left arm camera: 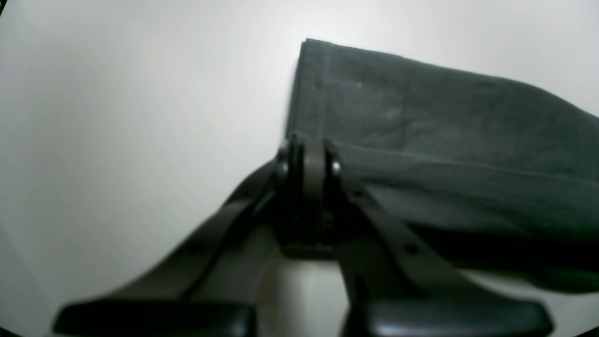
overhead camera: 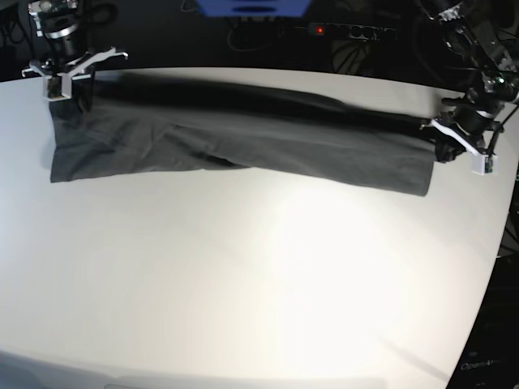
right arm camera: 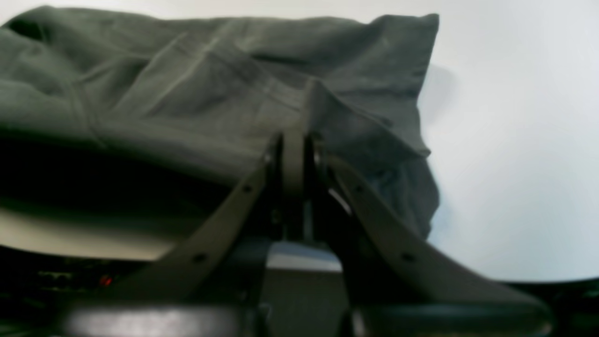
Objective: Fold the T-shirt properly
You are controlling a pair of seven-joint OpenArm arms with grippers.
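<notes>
The dark grey T-shirt (overhead camera: 243,138) lies as a long folded band across the far part of the white table (overhead camera: 259,284), pulled out between both grippers. My left gripper (overhead camera: 436,146), at the right of the base view, is shut on the shirt's right end. In the left wrist view the fingertips (left arm camera: 306,154) pinch a hemmed corner of the shirt (left arm camera: 421,117). My right gripper (overhead camera: 69,91), at the far left, is shut on the other end. In the right wrist view it (right arm camera: 295,145) pinches a raised fold of the shirt (right arm camera: 187,84).
A power strip with a red light (overhead camera: 345,31), cables and a blue object (overhead camera: 251,6) lie behind the table's far edge. The table's right edge (overhead camera: 503,235) runs close to the left arm. Bare white table surface fills the near half.
</notes>
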